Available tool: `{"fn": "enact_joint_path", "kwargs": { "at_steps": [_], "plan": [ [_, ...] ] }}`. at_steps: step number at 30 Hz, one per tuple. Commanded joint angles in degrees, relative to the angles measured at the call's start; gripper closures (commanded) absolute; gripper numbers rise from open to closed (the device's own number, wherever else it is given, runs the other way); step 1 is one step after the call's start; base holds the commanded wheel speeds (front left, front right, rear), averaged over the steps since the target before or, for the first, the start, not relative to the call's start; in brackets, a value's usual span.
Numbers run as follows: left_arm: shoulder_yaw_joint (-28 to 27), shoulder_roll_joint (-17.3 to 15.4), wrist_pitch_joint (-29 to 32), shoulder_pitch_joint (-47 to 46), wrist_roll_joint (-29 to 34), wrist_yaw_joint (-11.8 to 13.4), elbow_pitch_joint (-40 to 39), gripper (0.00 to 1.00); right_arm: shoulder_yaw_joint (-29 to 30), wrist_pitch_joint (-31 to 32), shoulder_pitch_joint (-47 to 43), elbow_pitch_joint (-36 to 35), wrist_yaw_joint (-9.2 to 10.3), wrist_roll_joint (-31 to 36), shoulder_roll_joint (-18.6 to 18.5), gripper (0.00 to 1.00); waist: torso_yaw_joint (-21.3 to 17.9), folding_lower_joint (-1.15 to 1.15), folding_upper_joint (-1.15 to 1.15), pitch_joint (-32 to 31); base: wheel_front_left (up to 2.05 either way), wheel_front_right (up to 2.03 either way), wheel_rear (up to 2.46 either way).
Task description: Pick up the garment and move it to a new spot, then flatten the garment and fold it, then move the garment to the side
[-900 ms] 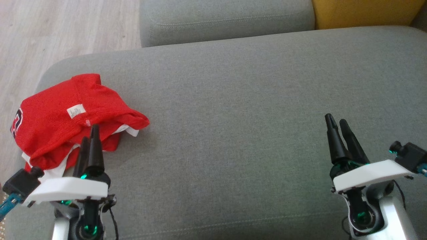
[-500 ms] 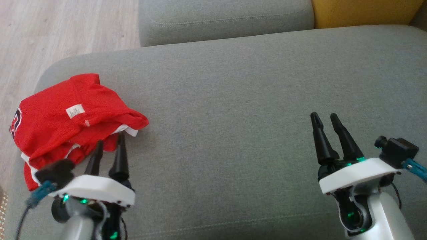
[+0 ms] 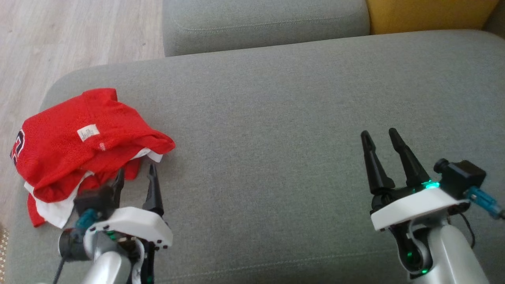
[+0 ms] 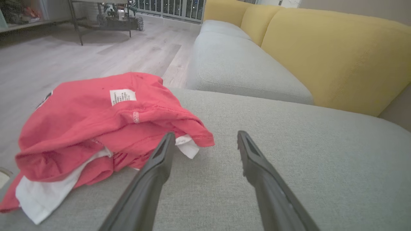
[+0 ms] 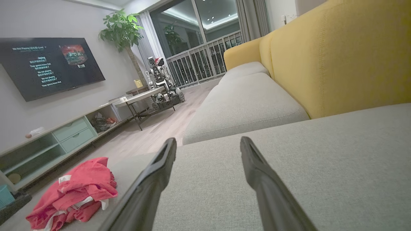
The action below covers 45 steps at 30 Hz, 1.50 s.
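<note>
Red garment (image 3: 71, 138) is seen crumpled at the left end of the cushion (image 3: 276, 118), and the left gripper (image 3: 136, 169) and right gripper (image 3: 378, 132) are shown released, nothing grasped.

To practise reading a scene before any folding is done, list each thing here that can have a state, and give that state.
garment: crumpled in a heap at the left end of the cushion, unfolded, not held.
left gripper: jaws open, empty, close by the garment.
right gripper: jaws open, empty, over bare cushion.
television: switched on.
</note>
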State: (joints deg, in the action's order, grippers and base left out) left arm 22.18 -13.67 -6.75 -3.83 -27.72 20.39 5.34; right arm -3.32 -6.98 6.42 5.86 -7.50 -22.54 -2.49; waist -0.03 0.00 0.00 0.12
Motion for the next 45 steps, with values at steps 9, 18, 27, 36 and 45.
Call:
{"fn": "enact_joint_path", "kwargs": {
  "at_steps": [9,18,27,36,45],
  "plan": [
    [4.7,-4.2,-2.2,-5.1,6.5,6.5,-3.2,0.00,-2.1,-2.0,2.6,-2.6,0.01,7.0,-0.4,0.00,0.1,0.00,0.00,-0.2,0.00,0.00,0.00],
    [9.7,-6.1,-3.8,-6.2,9.0,9.5,-4.3,0.00,-2.2,-3.6,2.8,-2.4,0.01,11.6,-0.4,0.00,0.1,0.00,0.00,-0.3,0.00,0.00,0.00],
    [10.2,-5.5,-5.3,-4.9,9.0,9.9,-4.8,0.00,0.0,-5.1,2.0,-0.6,0.01,11.5,-0.4,0.00,0.2,0.00,0.00,-0.3,0.00,0.00,0.00],
    [6.6,-3.1,-6.8,-2.5,11.7,8.1,-6.9,0.00,0.4,-6.6,2.3,0.8,0.01,14.2,-0.4,0.00,0.1,0.00,0.00,-0.5,0.00,0.00,0.00],
    [3.7,-0.3,-8.2,-0.4,16.7,4.8,-5.8,0.00,0.3,-8.0,2.8,0.5,0.01,19.4,-0.4,0.00,0.2,0.00,0.00,-0.6,0.00,0.00,0.00]
  ]
}}
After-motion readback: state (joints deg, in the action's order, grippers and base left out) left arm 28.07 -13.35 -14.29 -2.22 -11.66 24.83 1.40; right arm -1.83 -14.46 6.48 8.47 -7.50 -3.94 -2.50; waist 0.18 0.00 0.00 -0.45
